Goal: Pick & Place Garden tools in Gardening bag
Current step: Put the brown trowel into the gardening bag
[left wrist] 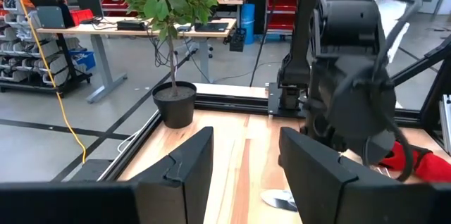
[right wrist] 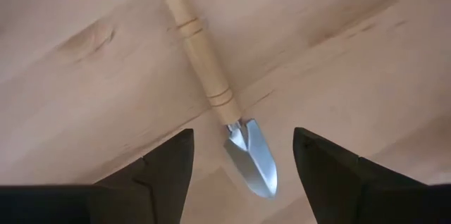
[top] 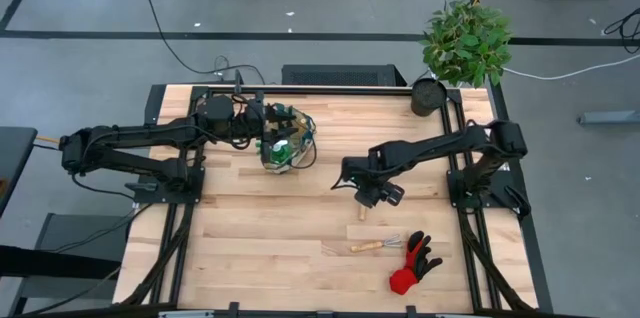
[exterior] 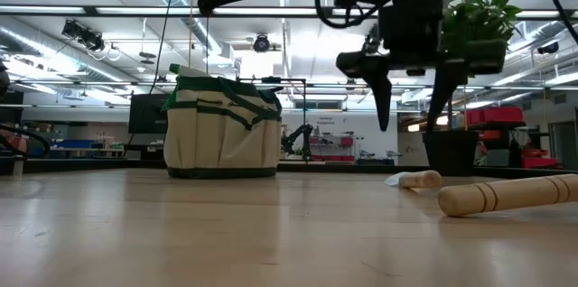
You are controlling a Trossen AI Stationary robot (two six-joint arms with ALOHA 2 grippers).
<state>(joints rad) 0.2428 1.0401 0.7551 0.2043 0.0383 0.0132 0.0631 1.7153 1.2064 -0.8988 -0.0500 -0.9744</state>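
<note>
The tan gardening bag stands on its base at the table's far middle, with green tools sticking out of its top; it also shows in the low view. My left gripper hovers above the bag, partly open and empty. My right gripper is open and points down above a wooden-handled trowel, which lies flat on the table between and below its fingers. A second wooden-handled tool and the red-and-black glove lie near the front right.
A dark round plant pot stands at the table's far right corner, with a leafy plant beyond it. Bare wooden tabletop stretches across the front left and middle.
</note>
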